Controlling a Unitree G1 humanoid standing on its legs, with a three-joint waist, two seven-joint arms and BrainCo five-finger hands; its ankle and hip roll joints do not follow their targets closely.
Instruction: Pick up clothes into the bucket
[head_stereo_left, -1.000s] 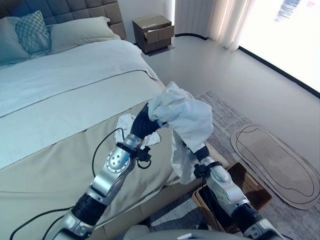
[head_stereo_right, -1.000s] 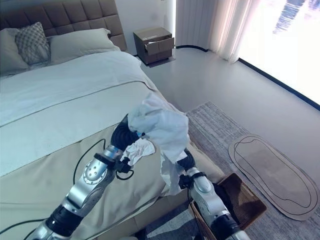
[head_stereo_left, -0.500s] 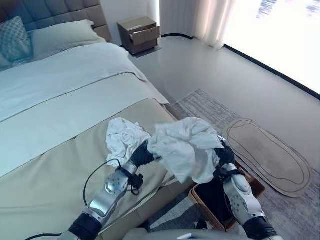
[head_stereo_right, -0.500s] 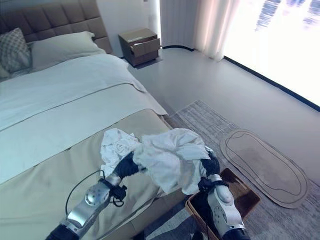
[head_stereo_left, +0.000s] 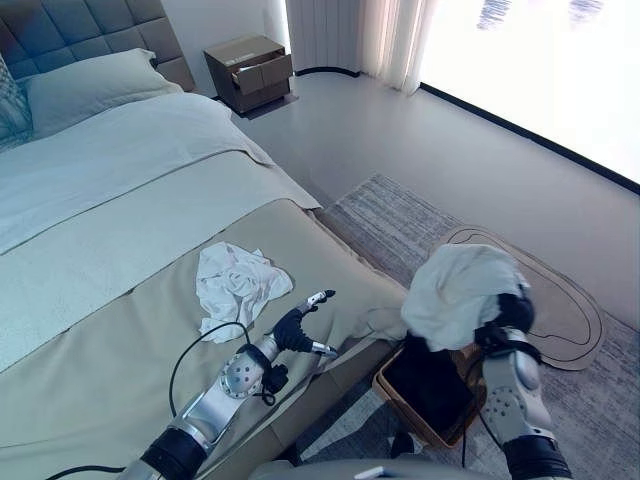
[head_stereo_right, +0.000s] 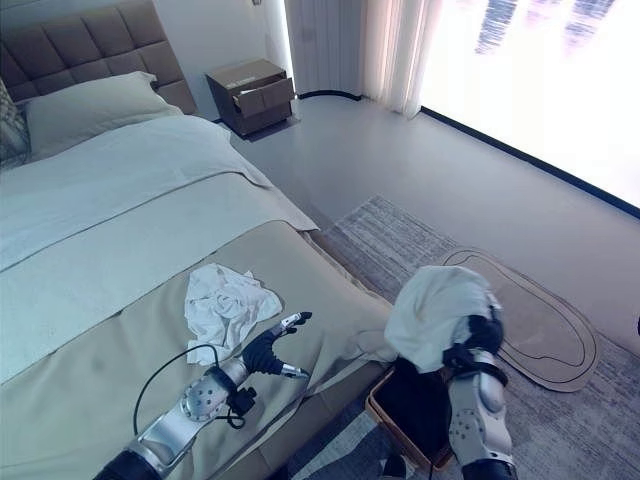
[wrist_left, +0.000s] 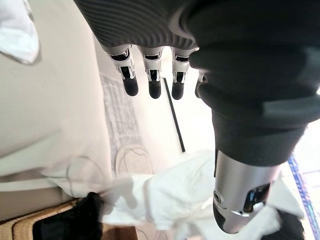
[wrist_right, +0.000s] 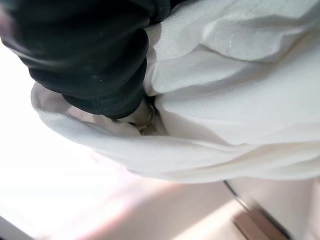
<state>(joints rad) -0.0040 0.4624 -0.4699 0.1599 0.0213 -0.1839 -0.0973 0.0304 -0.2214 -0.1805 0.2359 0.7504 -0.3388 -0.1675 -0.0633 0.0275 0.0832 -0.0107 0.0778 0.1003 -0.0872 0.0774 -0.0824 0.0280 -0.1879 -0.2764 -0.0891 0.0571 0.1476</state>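
Left eye view: the right robot hand carries a white garment bunched over it, directly above the wicker bucket on the floor beside the bed, so a release should drop it inside. Its fingers are nearly closed, gripping the cloth. The left robot hand hovers over the bed's edge, fingers extended and empty, presumably having let go so the garment hangs from one support. A second white garment lies crumpled on the bed, not yet collected.
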